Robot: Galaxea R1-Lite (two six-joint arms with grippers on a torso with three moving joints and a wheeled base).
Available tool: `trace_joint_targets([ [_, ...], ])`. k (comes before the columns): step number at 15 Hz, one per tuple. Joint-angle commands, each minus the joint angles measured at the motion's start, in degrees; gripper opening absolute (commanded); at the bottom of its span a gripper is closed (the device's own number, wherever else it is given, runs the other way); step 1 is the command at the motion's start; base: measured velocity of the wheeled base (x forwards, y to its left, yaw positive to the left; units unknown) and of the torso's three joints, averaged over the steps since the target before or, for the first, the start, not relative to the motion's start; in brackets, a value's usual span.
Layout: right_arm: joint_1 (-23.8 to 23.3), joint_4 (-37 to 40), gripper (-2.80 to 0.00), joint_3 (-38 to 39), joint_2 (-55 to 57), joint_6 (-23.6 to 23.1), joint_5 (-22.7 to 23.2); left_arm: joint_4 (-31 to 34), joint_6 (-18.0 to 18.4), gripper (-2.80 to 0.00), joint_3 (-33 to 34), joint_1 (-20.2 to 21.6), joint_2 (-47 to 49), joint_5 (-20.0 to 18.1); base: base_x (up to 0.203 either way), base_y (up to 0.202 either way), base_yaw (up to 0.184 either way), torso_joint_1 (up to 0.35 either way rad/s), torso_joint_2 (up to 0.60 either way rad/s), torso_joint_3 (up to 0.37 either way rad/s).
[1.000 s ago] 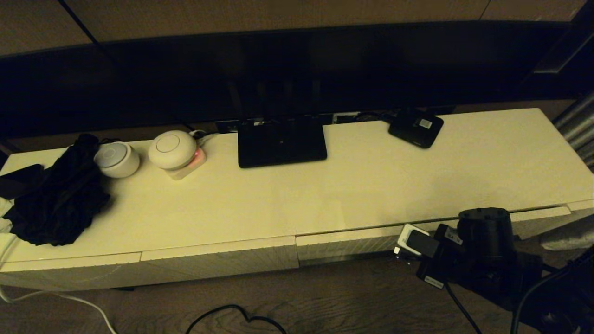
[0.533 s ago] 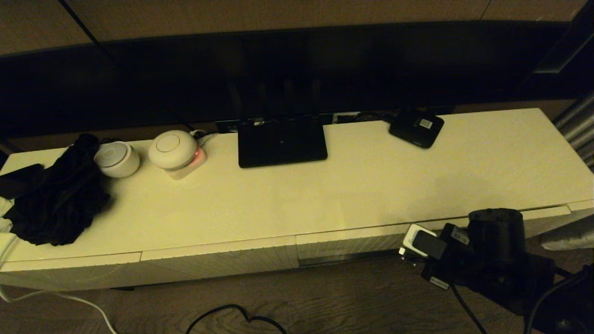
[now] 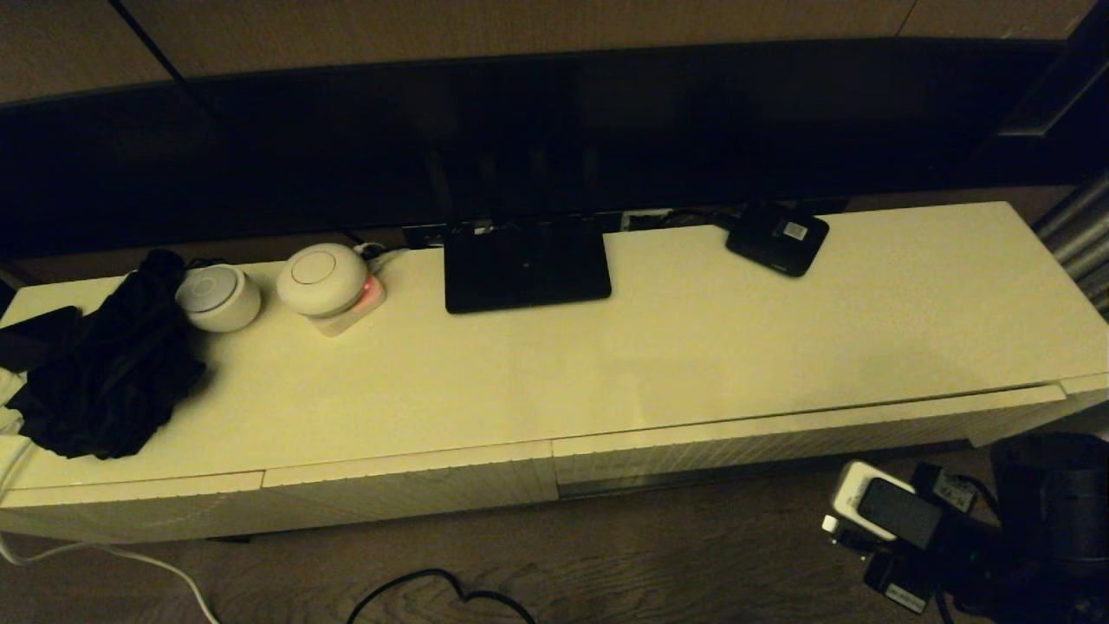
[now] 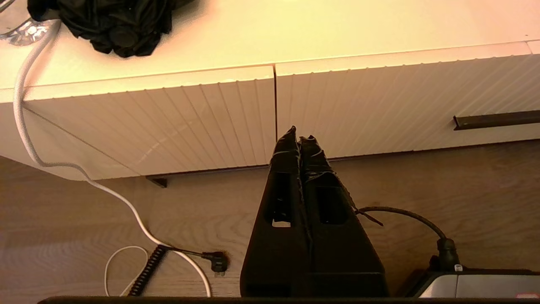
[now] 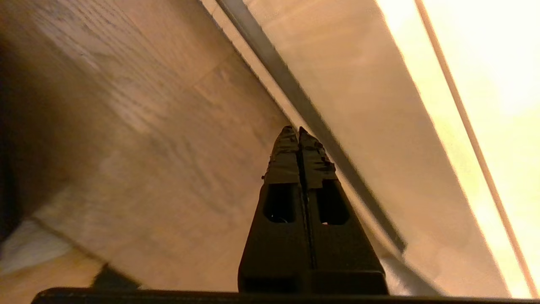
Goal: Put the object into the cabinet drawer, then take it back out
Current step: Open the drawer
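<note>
Hanging low over the wooden floor (image 3: 693, 555) in front of the long cream-white cabinet (image 3: 606, 364), the right gripper (image 5: 298, 131) is clenched on nothing, its two black fingers pressed flat together. In the right wrist view its tip lies near the bottom edge of the wide cream-white drawer with the finely ribbed front (image 3: 806, 433), without touching it. In the head view that drawer stands slightly ajar at the cabinet's right, and only the right arm's dark wrist and white camera block show, at the lower right corner.

The left gripper (image 4: 298, 137) is clenched and empty too, pointing at the seam between the two shorter ribbed drawer fronts (image 4: 236, 122), above a white cable (image 4: 84, 173) that trails across the floor.

The black rectangular box with dividers cannot be seen in any view.

The cabinet top carries a flat black router (image 3: 527, 270), a small black square device with a white label (image 3: 777, 240), two round white gadgets (image 3: 273, 286) and a crumpled black cloth (image 3: 108, 373) at the far left.
</note>
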State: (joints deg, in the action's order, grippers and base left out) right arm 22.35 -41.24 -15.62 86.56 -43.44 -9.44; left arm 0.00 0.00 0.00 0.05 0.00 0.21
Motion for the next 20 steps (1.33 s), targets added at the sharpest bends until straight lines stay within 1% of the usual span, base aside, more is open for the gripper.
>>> trace_joint_targets([
  [1, 0.0, 4.7, -2.80, 1.0, -9.9, 2.8, -2.7, 0.0, 0.0, -2.80, 0.2, 0.0, 0.0, 0.1, 0.000, 0.000, 0.000, 0.000, 0.00, 0.000],
  [3, -0.2, 11.8, -2.80, 0.8, -16.2, 6.0, -7.2, 0.0, 0.0, -2.80, 0.2, 0.0, 0.0, 0.1, 0.000, 0.000, 0.000, 0.000, 0.00, 0.000],
  [5, -0.4, 19.0, -2.80, 0.5, -21.7, 9.2, -9.5, 0.0, 0.0, -2.80, 0.2, 0.0, 0.0, 0.1, 0.000, 0.000, 0.000, 0.000, 0.00, 0.000],
  [8, -0.4, 27.8, -2.80, 2.0, -27.1, 10.5, -9.8, 0.0, 0.0, -2.80, 0.2, 0.0, 0.0, 0.1, 0.000, 0.000, 0.000, 0.000, 0.00, 0.000],
  [10, -0.3, 31.0, -2.80, 2.2, -27.3, 10.1, -6.8, 0.0, 0.0, -2.80, 0.2, 0.0, 0.0, 0.1, 0.000, 0.000, 0.000, 0.000, 0.00, 0.000],
  [11, -0.2, 31.1, -2.80, 2.2, -25.9, 9.5, -4.8, 0.0, 0.0, -2.80, 0.2, 0.0, 0.0, 0.0, 0.000, 0.000, 0.000, 0.000, 0.00, 0.000],
  [13, 0.0, 30.1, -2.80, 2.3, -21.9, 5.7, -1.1, 0.0, 0.0, -2.80, 0.2, 0.0, 0.0, 0.0, 0.000, 0.000, 0.000, 0.000, 0.00, 0.000],
  [15, 0.8, 26.6, -2.80, 2.7, -15.8, 3.1, 1.7, 0.0, 0.0, -2.80, 0.2, 0.0, 0.0, 0.1, 0.000, 0.000, 0.000, 0.000, 0.00, 0.000],
  [17, 2.2, 21.3, -2.80, 3.4, -8.6, 0.8, 2.9, 0.0, 0.0, -2.80, 0.2, 0.0, 0.0, 0.1, 0.000, 0.000, 0.000, 0.000, 0.00, 0.000],
  [20, 3.2, 10.0, -2.80, 5.2, 3.2, -5.4, 3.6, 0.0, 0.0, -2.80, 0.2, 0.0, 0.0, 0.1, 0.000, 0.000, 0.000, 0.000, 0.00, 0.000],
])
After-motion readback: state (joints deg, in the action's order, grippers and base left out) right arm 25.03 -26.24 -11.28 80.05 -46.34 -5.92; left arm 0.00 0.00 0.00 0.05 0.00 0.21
